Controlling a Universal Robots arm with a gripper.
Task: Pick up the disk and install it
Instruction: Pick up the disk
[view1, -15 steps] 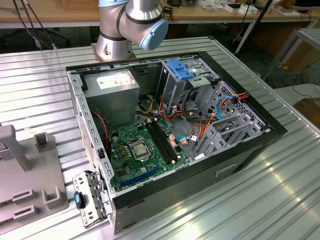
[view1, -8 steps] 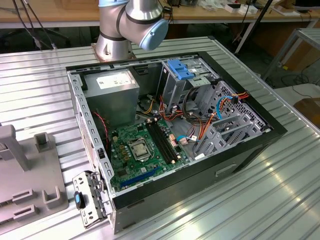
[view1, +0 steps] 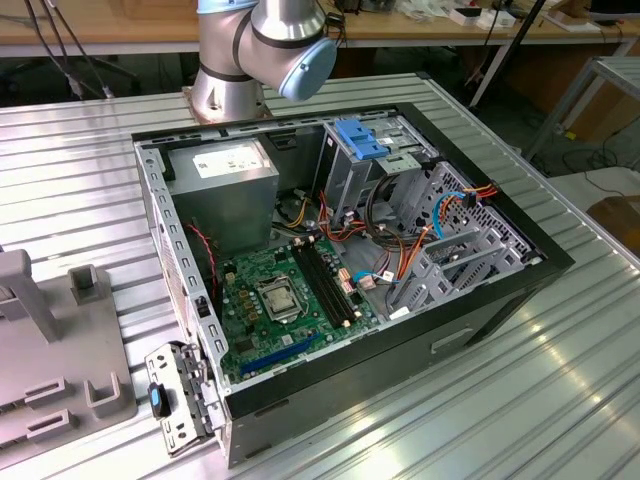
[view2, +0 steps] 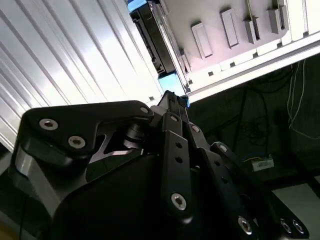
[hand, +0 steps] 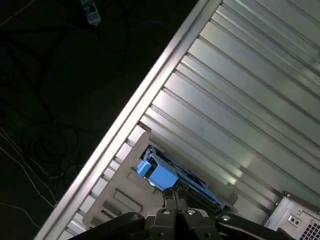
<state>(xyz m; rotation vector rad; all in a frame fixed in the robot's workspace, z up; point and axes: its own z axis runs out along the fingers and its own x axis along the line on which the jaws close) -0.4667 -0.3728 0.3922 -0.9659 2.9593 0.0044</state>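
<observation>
Black gripper (hand: 175, 198), nearest in both wrist views. How do its fingers stand? – first voice

They are pressed together. I see no gap between the tips and nothing pinched between them. – second voice

And where is the disk? – first voice

The disk (hand: 162, 176) is just beyond the tips, a dark body in a bright blue carrier. It rests on a pale grey fixture plate (hand: 117, 202) with raised blocks. Whether the tips touch the carrier, I cannot tell. – second voice

What is under the plate? – first voice

Under it is the ribbed metal table (hand: 240, 100). The plate lies at the table's edge, and past the edge is a dark floor with loose cables (hand: 47, 145). – second voice

Now the exterior view, front to back. – first voice

At 8 o'clock from the picture's middle is the fixture plate (view1: 60, 340). In the middle an open computer case (view1: 480, 325) lies on the table. Inside the case, counted from its centre, the green motherboard (view1: 270, 300) is at 8 o'clock and the grey power supply (view1: 225, 180) at 10 o'clock. The metal drive cage (view1: 410, 160) with a blue bracket (view1: 360, 137) is at 12 o'clock. Behind the case, at 11 o'clock from the picture's middle, the arm's base (view1: 225, 85) stands on the table. Farthest is a wooden bench (view1: 100, 30). – second voice
</observation>
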